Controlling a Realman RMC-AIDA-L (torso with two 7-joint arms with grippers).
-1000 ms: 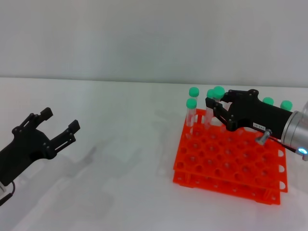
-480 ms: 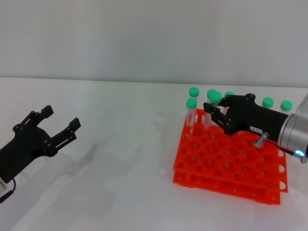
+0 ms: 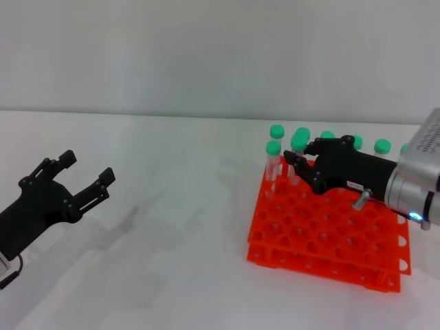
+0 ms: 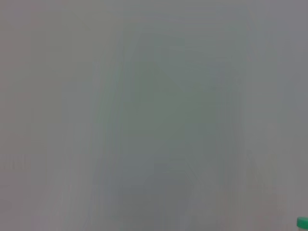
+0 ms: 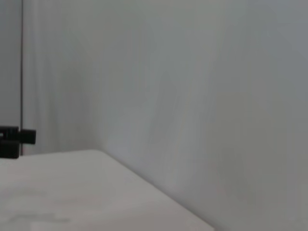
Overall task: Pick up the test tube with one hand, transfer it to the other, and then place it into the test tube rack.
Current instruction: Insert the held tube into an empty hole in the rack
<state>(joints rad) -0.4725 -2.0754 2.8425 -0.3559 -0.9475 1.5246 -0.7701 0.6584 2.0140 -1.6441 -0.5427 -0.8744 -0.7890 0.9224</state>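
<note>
Head view: right end effector (image 3: pixel 297 165) pinching tube (image 3: pixel 298 152) over rack (image 3: pixel 323 230); could snag neighbouring tubes (image 3: pixel 273 159), easily. Left end effector (image 3: pixel 86 177) spread, idle.

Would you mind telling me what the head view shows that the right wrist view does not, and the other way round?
Only the head view shows the test tube rack, the green-capped tubes standing in it, the right gripper shut on a test tube near the rack's far left corner, and the whole left gripper, open and empty over the table. Only the right wrist view shows the grey wall up close. Both share the white table and a part of the left gripper, just a black finger in the wrist view.
</note>
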